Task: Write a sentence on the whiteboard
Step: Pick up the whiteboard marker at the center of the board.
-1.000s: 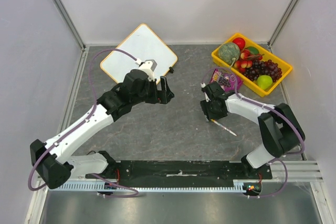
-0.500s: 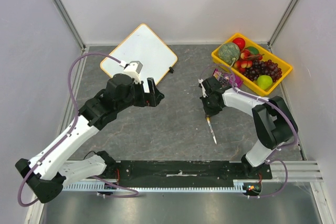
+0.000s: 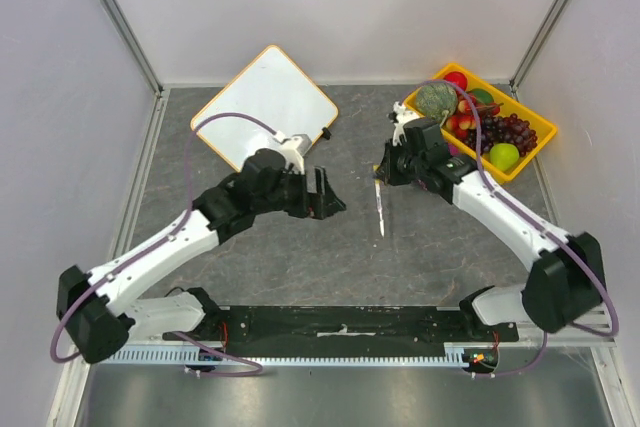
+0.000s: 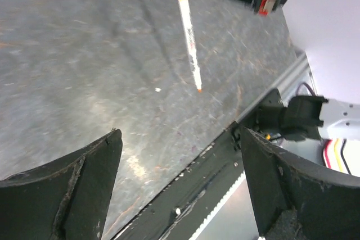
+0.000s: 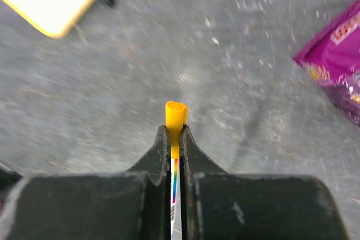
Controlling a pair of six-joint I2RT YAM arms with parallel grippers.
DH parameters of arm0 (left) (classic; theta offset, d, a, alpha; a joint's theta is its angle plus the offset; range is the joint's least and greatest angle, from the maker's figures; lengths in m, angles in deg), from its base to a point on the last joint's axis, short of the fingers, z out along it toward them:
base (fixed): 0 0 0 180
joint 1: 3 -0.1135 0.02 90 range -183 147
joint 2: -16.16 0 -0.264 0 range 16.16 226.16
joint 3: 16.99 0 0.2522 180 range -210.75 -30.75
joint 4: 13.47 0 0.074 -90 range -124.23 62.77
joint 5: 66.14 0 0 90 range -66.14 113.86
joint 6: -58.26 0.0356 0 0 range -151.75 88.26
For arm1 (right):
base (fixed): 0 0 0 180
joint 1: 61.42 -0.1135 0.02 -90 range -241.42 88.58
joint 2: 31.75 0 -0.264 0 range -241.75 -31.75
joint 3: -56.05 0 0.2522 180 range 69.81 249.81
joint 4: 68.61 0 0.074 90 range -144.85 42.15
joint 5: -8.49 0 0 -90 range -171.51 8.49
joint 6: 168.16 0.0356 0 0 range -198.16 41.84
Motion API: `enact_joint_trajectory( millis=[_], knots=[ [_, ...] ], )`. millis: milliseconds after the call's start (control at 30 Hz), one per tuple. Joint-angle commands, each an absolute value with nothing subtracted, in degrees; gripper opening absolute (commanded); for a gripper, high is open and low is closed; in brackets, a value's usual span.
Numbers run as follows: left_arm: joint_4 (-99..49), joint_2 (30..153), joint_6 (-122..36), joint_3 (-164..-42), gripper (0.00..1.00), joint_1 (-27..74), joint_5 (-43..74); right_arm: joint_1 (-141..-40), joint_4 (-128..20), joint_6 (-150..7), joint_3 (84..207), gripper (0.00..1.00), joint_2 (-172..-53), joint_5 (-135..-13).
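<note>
Right fingers (image 5: 196,154) pinch pen (image 5: 175,115); left-wrist view shows tip.

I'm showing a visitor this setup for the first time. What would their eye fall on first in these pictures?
Probably the yellow tray of bright fruit in the far right corner. Next, the right tool shut on a pen with a yellow end, over the middle of the table. The white board at the far left looks blank, and the left tool hangs open beside the pen.
</note>
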State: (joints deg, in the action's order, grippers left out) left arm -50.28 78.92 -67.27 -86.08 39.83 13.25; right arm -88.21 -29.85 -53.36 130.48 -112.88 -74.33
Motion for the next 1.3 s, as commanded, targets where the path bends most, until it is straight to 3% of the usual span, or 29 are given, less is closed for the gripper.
enact_joint_trajectory(
  millis=[0,233,400,533,633,667,700,733,967,1133,1267],
  knots=[
    [-37.9,87.1,-70.1,-89.7,0.91,46.6,8.8,-88.2,-37.8,-44.9,131.4,0.0,-105.3,-72.5],
    [-34.5,94.8,-68.0,-94.6,0.89,50.3,9.3,-87.6,-44.9,-34.0,128.4,0.0,-98.2,-68.9],
    [-34.3,96.2,-67.3,-95.4,0.81,50.7,9.0,-87.4,-45.5,-32.0,128.5,0.0,-97.1,-68.4],
    [-33.1,96.2,-67.8,-93.9,0.6,50.8,9.8,-86.9,-45.6,-31.8,128.7,0.0,-96.3,-68.5],
    [-33.0,96.2,-67.6,-93.3,0.29,50.8,10.6,-86.9,-45.5,-31.8,129.0,0.01,-96.0,-68.1],
    [-33.1,96.2,-67.6,-93.3,0.14,50.8,10.8,-86.9,-45.7,-31.8,128.9,0.03,-96.0,-67.7],
    [-33.4,96.1,-67.5,-93.2,0.07,50.8,10.9,-86.8,-45.6,-31.9,129.0,0.08,-96.0,-67.5],
    [-33.7,95.9,-67.4,-93.3,0.04,50.8,11.5,-86.9,-45.6,-32.2,129.0,0.16,-96.1,-67.3],
    [-39.3,91.8,-65.2,-93.4,0.02,49.1,15.6,-86.0,-45.3,-35.6,129.3,0.98,-95.0,-65.0],
    [-45.1,85.9,-62.4,-92.5,0.02,45.7,16.0,-83.4,-45.3,-40.7,130.0,0.98,-93.5,-59.6],
    [-49.6,81.1,-58.2,-92.8,0.02,42.8,11.8,-82.3,-46.8,-44.4,131.8,0.98,-94.6,-47.4]
  ],
)
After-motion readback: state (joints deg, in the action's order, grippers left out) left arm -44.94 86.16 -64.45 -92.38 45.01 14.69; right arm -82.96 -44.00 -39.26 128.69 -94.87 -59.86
